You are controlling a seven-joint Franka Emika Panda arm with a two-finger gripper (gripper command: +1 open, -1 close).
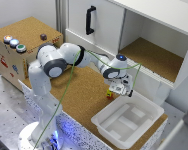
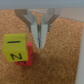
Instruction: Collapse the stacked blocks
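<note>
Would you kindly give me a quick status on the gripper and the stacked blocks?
Gripper shut, empty, beside the stack. Stacked blocks standing: yellow block on red block. Nothing between gripper and stack.

A white plastic tray (image 1: pixel 144 131) sits on a cork-topped table (image 1: pixel 84 95) just beside the fingers. Far off toward the exterior view's left, a cork-topped wooden box (image 1: pixel 24 42) carries coloured round buttons (image 1: pixel 14 43). Behind them stands a white cabinet (image 1: pixel 139 30) with a black handle (image 1: pixel 90 20).
</note>
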